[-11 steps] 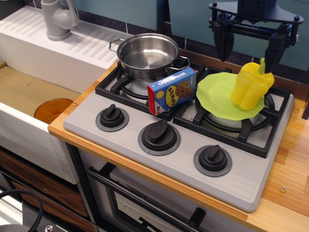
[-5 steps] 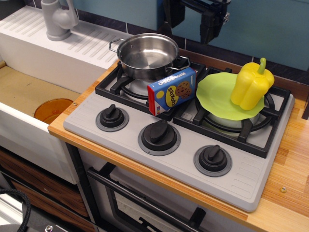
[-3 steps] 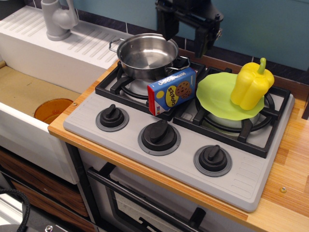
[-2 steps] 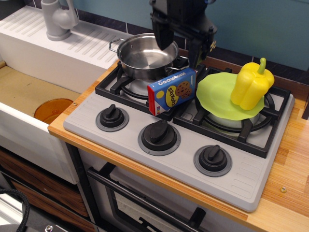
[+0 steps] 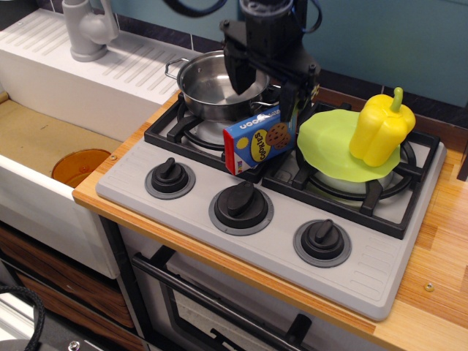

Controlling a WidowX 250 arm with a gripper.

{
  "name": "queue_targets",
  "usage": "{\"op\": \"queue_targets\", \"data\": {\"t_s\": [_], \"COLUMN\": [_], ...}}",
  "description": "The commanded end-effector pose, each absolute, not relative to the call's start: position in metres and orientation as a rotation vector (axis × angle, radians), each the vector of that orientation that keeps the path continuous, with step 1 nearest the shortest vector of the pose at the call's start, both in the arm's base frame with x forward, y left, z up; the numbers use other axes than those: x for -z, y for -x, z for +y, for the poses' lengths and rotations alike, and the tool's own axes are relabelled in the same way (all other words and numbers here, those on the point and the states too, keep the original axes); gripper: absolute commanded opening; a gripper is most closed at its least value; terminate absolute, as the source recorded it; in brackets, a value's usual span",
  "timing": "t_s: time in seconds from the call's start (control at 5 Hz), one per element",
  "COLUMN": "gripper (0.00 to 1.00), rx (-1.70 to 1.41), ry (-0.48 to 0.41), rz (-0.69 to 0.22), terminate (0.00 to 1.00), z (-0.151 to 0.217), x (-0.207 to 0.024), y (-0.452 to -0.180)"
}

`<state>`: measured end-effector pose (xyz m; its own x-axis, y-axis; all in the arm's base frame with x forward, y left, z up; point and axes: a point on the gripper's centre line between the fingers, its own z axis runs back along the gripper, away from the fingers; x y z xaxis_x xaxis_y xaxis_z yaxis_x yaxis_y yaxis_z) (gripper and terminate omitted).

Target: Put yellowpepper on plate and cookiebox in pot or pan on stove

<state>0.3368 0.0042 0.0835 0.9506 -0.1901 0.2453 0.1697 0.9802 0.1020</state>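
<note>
Single view: gripper (image 5: pixel 265 91) upper centre, jaws spread wide, empty, straddling the far end of the cookiebox (image 5: pixel 259 139). Box lies tilted mid-frame on the stove (image 5: pixel 248 227) grate, just in front of the pot (image 5: pixel 212 88). Right of it, yellowpepper (image 5: pixel 381 129) stands on the plate (image 5: pixel 325 146).

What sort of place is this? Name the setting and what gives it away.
Most likely a toy kitchen set up for robot trials: a grey stove with black knobs, an oven door below it, a white sink with a faucet, and a wooden counter.
</note>
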Motion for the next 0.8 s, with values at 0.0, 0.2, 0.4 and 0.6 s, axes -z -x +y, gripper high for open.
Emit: {"op": "queue_targets", "data": {"t_s": [0.0,0.2,0.4,0.6], "gripper": [1.00,1.00,1.00,1.00], "rx": [0.130,0.114,0.102,0.093], "ry": [-0.103,-0.091,-0.081,-0.064], "rz": [-0.329,-0.325,-0.325,-0.321], "terminate": [0.00,0.00,0.00,0.00], "z": [0.002,0.002,-0.001,-0.002], "x": [-0.098,-0.089,-0.080,-0.072], "y": [-0.340,-0.339,-0.339,-0.338]}}
